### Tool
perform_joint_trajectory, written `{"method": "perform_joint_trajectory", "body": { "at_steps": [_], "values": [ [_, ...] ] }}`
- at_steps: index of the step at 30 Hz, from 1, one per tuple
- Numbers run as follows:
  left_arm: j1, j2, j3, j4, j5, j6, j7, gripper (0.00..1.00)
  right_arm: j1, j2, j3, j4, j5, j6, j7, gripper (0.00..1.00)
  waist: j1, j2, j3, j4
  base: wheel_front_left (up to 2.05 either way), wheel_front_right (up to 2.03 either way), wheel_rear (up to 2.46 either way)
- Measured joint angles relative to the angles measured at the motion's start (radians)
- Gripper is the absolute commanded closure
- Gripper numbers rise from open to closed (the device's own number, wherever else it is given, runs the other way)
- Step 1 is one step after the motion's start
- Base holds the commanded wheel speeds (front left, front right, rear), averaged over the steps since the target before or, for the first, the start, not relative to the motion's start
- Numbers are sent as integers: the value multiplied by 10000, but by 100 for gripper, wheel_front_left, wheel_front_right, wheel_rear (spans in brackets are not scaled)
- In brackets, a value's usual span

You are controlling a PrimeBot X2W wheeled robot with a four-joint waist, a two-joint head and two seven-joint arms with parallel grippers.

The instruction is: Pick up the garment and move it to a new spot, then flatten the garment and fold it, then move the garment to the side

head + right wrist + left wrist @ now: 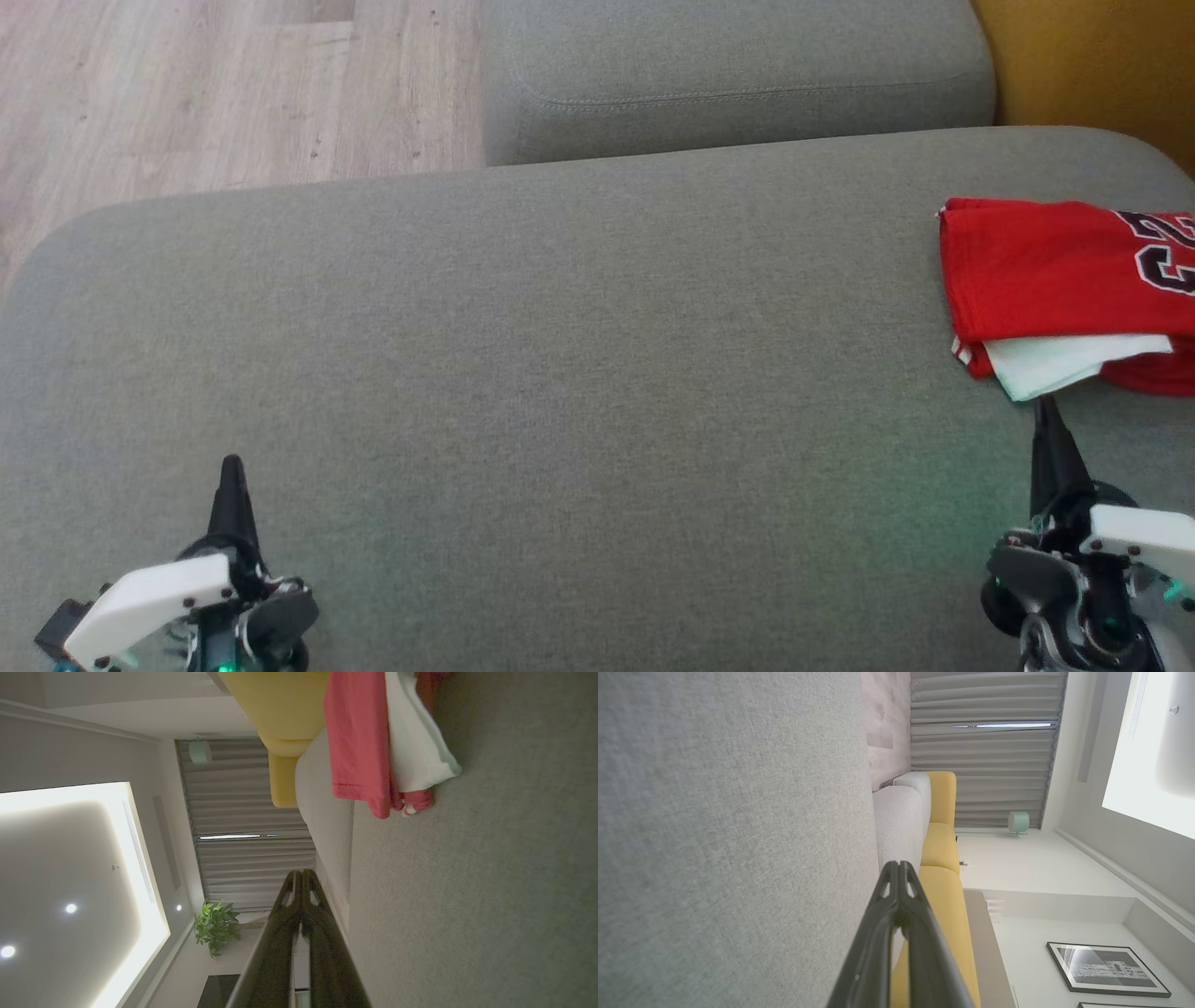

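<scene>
Two claws: left claw (231,467) at 7 o'clock and right claw (1046,411) at 4 o'clock in the head view, both pinched all the way together with nothing in them.
Right claw tip: pointing up at the near edge of the garment (1036,271). Looks just shy of it, but honestly can't tell if it's touching.
Garment: red jersey folded into a flattish packet out at 3 o'clock, running off the side of the head view, with a dark number on top.
White layer: a white layer (1064,359) pokes out of the fold on the near side, so not the crispest fold ever.
Grey cushion: the garment lies at the right-hand end of the grey cushion (560,373), well apart from the left claw.
Done: my read is that the pick-up, flatten, fold and move to the side are all finished.
Left: pretty much nothing, maybe tucking in that white bit.
</scene>
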Motion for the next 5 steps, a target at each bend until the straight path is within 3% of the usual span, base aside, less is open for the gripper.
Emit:
{"method": "perform_joint_trajectory", "body": {
  "at_steps": [5],
  "values": [
    [2, -4, 21, 4, 0, 0, 4, 100, -87, 0, -10, 2, 0, 0, 2, 100, 0, 0, 0, 0, 0, 0, 0]
  ]
}}
